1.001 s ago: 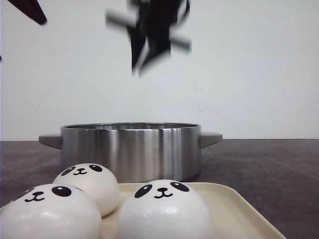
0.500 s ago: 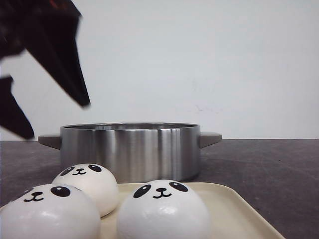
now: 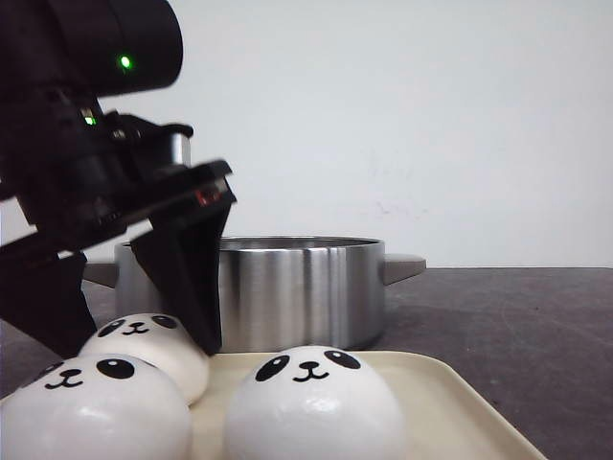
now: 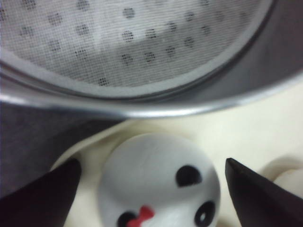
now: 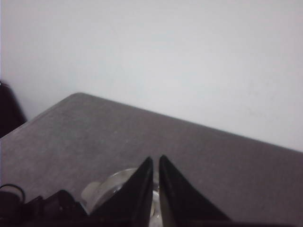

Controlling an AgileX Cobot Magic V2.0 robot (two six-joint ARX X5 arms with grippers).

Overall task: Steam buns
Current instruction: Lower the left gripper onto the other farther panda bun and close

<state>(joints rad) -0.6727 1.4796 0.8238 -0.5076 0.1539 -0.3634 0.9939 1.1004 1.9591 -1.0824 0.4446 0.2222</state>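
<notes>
Front view: your left gripper (image 3: 124, 321) fills the left of the frame, fingers spread wide and straddling the rear-left bun (image 3: 146, 347) on the cream tray (image 3: 450, 398). One finger (image 3: 187, 278) drops just right of that bun, the other sits at far left, low in the frame. Two more buns sit lower in the frame: one at lower left (image 3: 91, 407), one at lower centre (image 3: 314, 402). The steel pot (image 3: 297, 287) stands directly behind the tray, mid-frame.

Left wrist view: the bun (image 4: 158, 182) is centred between the two dark fingertips (image 4: 42, 194), which stand apart from it on both sides (no contact that I can see). The pot's perforated steamer plate (image 4: 118, 42) fills the upper frame, just past the bun. So the bun lies straight ahead of the open fingers, and the pot just beyond it.

Right wrist view: right gripper (image 5: 155, 189) at bottom centre, fingers pressed nearly together with nothing between them, raised well clear. Pot rim (image 5: 116, 182) is faintly visible below it.

Left arm is clearly the nearer one; I'd judge the next move is closing on that bun.
</notes>
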